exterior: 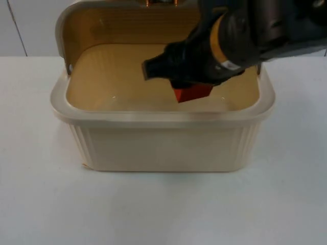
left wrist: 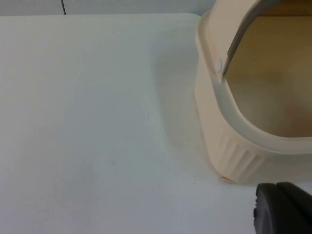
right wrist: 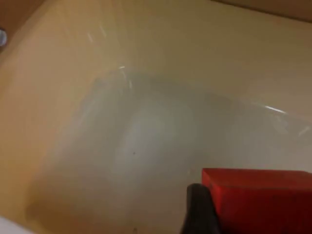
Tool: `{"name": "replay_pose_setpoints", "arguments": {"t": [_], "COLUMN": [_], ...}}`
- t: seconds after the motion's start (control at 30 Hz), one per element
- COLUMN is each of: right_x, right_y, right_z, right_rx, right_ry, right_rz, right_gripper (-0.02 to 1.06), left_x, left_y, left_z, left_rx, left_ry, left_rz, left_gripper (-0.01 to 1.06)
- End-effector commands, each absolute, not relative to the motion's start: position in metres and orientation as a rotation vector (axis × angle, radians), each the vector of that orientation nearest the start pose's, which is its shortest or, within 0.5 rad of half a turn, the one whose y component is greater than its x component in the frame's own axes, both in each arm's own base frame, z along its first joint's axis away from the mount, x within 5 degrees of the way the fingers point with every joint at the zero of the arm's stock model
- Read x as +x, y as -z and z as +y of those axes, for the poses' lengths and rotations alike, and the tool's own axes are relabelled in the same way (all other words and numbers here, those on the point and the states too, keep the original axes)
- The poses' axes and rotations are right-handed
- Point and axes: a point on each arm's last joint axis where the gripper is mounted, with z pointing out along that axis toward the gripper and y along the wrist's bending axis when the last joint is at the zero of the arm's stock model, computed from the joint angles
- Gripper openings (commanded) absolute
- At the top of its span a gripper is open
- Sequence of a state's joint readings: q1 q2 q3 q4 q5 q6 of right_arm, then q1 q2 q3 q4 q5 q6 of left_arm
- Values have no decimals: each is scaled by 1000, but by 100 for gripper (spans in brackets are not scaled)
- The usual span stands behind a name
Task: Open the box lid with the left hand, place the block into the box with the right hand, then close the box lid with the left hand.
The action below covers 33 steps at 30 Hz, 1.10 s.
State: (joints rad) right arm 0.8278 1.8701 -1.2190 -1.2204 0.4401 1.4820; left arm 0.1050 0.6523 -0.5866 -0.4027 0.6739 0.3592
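Lowering the block (exterior: 193, 93) is the step in hand, and it will go best if the right end effector (exterior: 190, 88) sinks closer to the floor of the box (exterior: 163, 140) before it lets go, so the block drops a short way and lands flat, away from the walls. From the top, the right arm reaches in from the far right over the box's mouth, its wrist angled down and toward the left; the end effector is closed on the red block, which hangs inside the box above the floor. The lid (exterior: 82, 18) stands open behind.

By the left wrist camera, the left end effector (left wrist: 282, 207) waits above the bench (left wrist: 97, 122) just beside the box's ribbed corner, apart from it; whether its fingers are wide or narrow I cannot tell.

By the right wrist camera, the block (right wrist: 261, 200) sits against a dark fingertip (right wrist: 199, 209), with the bare floor of the box (right wrist: 146, 141) below it.
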Motion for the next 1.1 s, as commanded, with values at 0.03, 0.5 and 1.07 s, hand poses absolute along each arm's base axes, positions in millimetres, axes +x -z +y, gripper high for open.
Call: {"name": "replay_pose_setpoints", "arguments": {"t": [0.03,0.5,1.07], "right_x": [308,287,181], "right_y": [-203,-257,-315], "right_z": [283,279,215], "right_rx": [-409,-417,-734], "right_ry": [-100,-195,-287], "right_rz": [2180,2136,2290], "right_gripper": [22,105,105], "left_x": [122,122,122], "left_y": [-301,-301,-301], "left_z": [-10,-9,-9], "left_rx": [80,87,90], "left_ry": [183,169,166], "left_rz": [2165,2168,2170], "left_gripper": [0,0,0]}}
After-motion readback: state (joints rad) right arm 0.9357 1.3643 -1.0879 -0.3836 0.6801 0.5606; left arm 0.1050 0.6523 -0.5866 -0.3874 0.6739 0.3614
